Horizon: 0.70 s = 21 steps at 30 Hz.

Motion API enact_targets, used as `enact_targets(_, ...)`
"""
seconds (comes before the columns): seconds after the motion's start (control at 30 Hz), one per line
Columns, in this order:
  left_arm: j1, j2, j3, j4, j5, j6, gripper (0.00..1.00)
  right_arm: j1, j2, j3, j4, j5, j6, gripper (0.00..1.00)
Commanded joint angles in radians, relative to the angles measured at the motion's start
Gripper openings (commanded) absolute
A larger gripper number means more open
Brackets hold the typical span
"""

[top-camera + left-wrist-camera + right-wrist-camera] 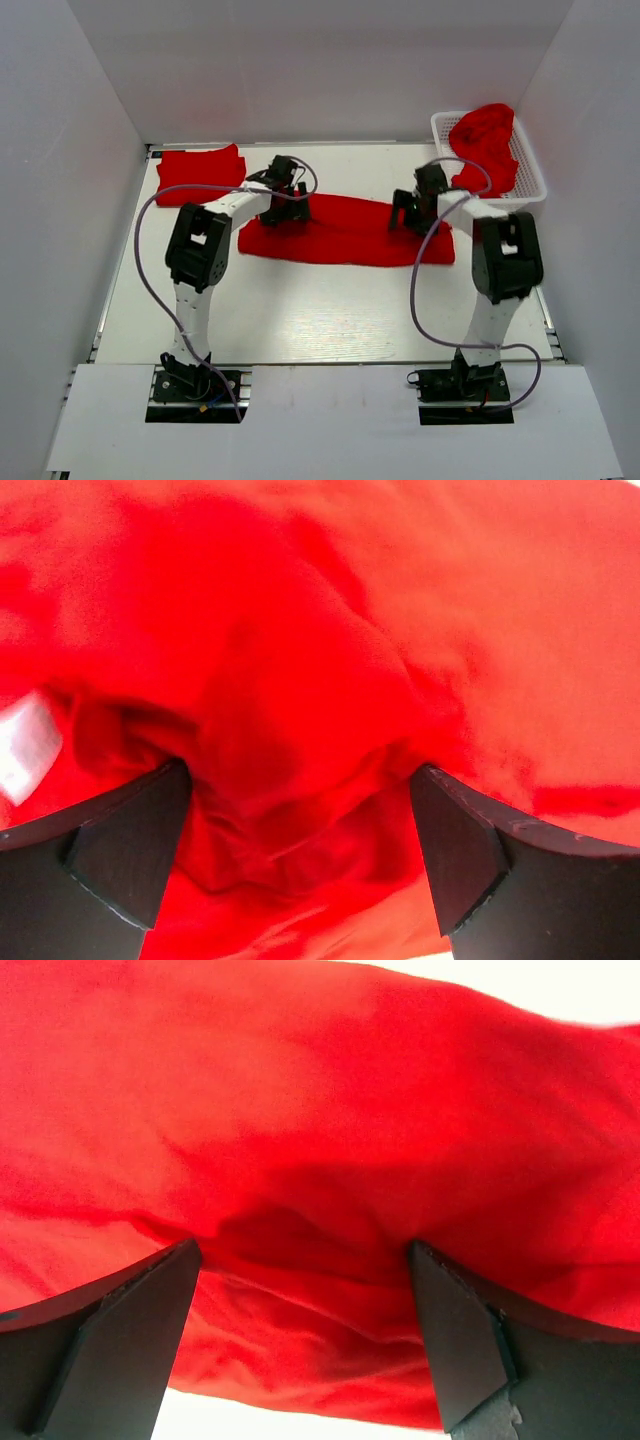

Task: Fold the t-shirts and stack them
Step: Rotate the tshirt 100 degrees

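Note:
A red t-shirt [345, 235] lies as a long folded strip across the middle of the table. My left gripper [288, 210] is down on its left end and my right gripper [408, 218] on its right end. In the left wrist view the gripper [300, 855] stands open, with rumpled red cloth [300, 730] between its dark fingers [120, 850]; a white label [25, 745] shows at the left. In the right wrist view the gripper [300, 1345] is open too, its fingers [470, 1345] either side of the shirt's folded edge [320, 1160]. A second t-shirt [200, 166] lies folded at the back left.
A white lattice basket [530, 170] stands at the back right corner with a crumpled red t-shirt [485, 140] in it, close to my right arm. White walls close in the table on three sides. Purple cables loop beside both arms.

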<state>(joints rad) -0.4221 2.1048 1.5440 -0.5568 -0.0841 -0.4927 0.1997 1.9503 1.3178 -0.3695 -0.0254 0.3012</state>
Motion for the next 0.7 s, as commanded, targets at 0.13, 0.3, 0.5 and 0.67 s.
enact_targets(0.13,-0.015,0.38,0.497,-0.112,0.113,0.063,1.0,0.117,-0.292,-0.495,0.001,-0.115,0.145,0.9)
enact_targets(0.3,-0.024,0.61,0.846,-0.114,0.268,0.089,1.0,0.369,-0.407,-0.634,0.089,-0.29,0.179,0.9)
enact_targets(0.5,-0.044,0.621,0.798,0.078,0.316,0.037,1.0,0.607,-0.305,-0.49,0.133,-0.36,0.124,0.9)
enact_targets(0.67,-0.053,0.659,0.845,0.13,0.302,0.014,1.0,0.672,-0.231,-0.364,0.096,-0.326,0.124,0.9)
